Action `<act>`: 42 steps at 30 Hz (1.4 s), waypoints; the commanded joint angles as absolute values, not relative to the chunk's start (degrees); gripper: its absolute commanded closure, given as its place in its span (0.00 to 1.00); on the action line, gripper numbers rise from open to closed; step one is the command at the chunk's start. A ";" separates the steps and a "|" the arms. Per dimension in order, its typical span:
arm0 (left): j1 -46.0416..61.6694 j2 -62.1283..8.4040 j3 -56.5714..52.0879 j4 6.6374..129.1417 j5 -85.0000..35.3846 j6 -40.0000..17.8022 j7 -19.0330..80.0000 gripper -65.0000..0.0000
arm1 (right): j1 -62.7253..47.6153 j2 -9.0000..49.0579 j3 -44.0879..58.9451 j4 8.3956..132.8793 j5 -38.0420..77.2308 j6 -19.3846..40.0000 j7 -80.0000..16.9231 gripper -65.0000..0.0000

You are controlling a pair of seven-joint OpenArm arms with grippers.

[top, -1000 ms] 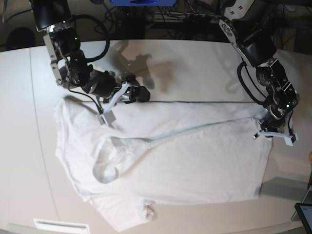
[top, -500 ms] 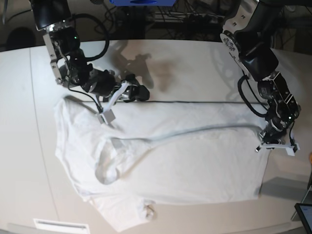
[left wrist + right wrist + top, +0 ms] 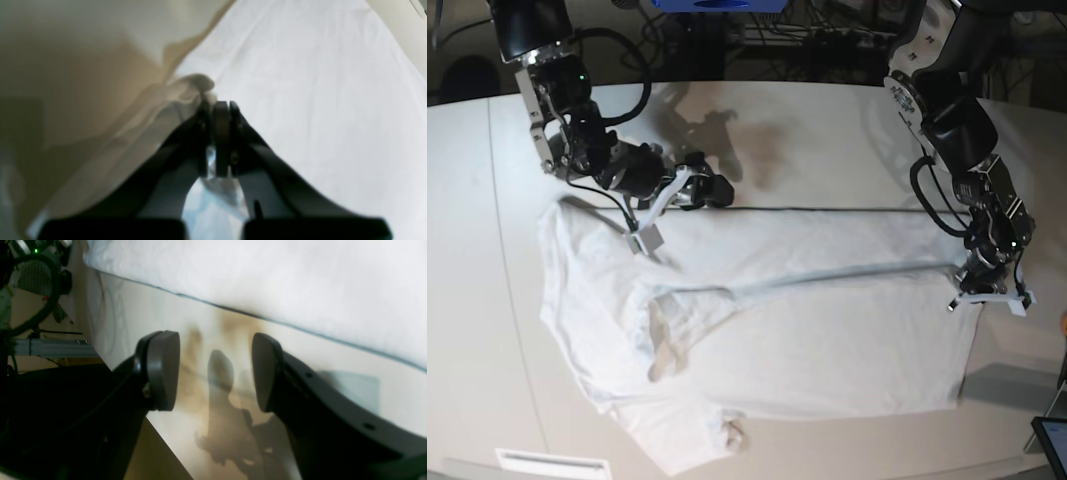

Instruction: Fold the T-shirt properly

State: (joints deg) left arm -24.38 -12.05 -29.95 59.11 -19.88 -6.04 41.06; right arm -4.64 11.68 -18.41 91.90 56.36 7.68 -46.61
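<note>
From my station: T-shirt (image 3: 767, 330) lay spread flat across the tabletop (image 3: 827, 130), taking up most of the middle and near side in the base view. Its far edge ran straight, just beside the right gripper.

Left gripper (image 3: 217, 110) was clenched on a bunched fold of the T-shirt; wrist view showed cloth pinched between the closed fingers (image 3: 222, 133) and lifted off the surface. In the base view that gripper (image 3: 989, 285) sat at the shirt's edge on the view's right, with a raised ridge of fabric running from it toward the middle.

Right gripper (image 3: 213, 373) was released, fingers (image 3: 163, 370) spread with nothing between them, only bare tabletop and its own shadow. It sat just off the shirt's far edge (image 3: 267, 311), apparently not touching cloth, though the wrist view was too oblique to be sure. In the base view it (image 3: 707, 190) was at the upper left of the shirt.
</note>
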 commanded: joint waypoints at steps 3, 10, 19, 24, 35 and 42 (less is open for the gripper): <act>-27.91 -13.85 -29.58 58.42 -20.53 -6.37 39.69 1.00 | -3.91 11.82 -18.33 93.14 57.19 8.48 -45.93 0.49; -30.11 -14.81 -29.49 55.34 -20.44 -6.37 39.69 1.00 | -3.91 11.82 -18.33 93.14 57.19 8.48 -45.93 0.49; -27.56 -15.16 -29.67 55.43 -20.44 -6.37 39.78 0.56 | -3.82 11.74 -18.33 93.14 57.19 8.48 -45.93 0.49; -27.47 -16.66 -30.02 55.69 -20.79 -6.37 39.78 0.42 | -3.82 11.82 -18.33 93.14 57.19 8.48 -46.02 0.49; -8.57 -13.85 -23.16 89.45 -20.97 -6.73 42.42 0.65 | -4.00 11.47 -17.54 101.23 37.85 8.31 -45.49 0.50; -2.68 -14.11 -21.32 86.64 -20.53 -6.73 33.54 1.00 | -9.19 6.64 -4.09 102.02 32.57 8.22 -42.86 1.00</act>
State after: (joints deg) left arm -1.78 -13.34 -21.12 85.52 -20.16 -6.31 35.24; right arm -10.04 6.90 -3.75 100.99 31.29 7.44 -44.23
